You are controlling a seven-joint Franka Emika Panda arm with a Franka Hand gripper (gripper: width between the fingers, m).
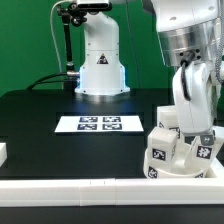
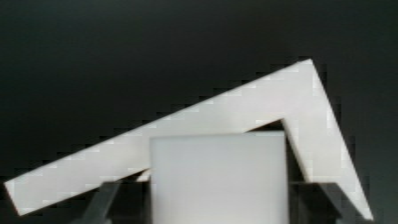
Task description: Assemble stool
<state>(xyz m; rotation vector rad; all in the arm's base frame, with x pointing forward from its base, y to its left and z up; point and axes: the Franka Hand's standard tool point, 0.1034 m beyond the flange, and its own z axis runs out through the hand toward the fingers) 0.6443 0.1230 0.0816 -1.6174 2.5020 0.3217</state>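
The gripper [image 2: 214,196] is clamped on a small white rectangular plastic leg block [image 2: 215,176] above the black tabletop [image 1: 60,100], near white L-shaped border rails [image 2: 267,110].

— Where does the marker board [image 1: 99,124] lie for you?

— On the table [image 1: 40,125], mid-way across, in front of the arm's base [image 1: 100,70].

— And the leg blocks [image 1: 183,152]?

— You'll find them clustered at the exterior view's right, just behind the front border rail [image 1: 90,187], with the gripper [image 1: 192,125] directly above them.
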